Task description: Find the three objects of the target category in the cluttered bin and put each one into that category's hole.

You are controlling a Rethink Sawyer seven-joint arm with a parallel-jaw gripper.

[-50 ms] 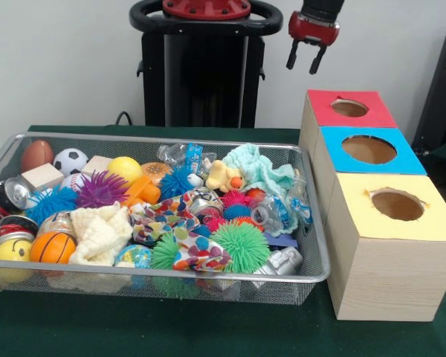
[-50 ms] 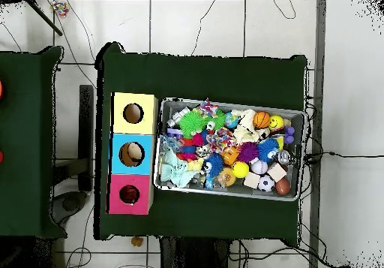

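Front view, end effector [image 1: 306, 59] being held released and empty behind the red-topped box [image 1: 348, 109], wire bin [image 1: 312, 223] being seen well below it.

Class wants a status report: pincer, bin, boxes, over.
Pincer open, empty, behind red box. Bin packed with toys. Nothing blocking the holes.

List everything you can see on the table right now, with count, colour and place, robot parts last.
wire bin: one, silver, on the green table
boxes with holes: three, side by side next to the bin; red box, blue box, yellow box
spiky balls: several, green, blue, purple and pink, spread through the bin; largest green spiky ball
basketball: one, orange, bin front corner
soccer ball: one, black and white, back
football: one, brown, back corner
teal cloth: one, back
gripper: one, red and black, open, raised behind the red box
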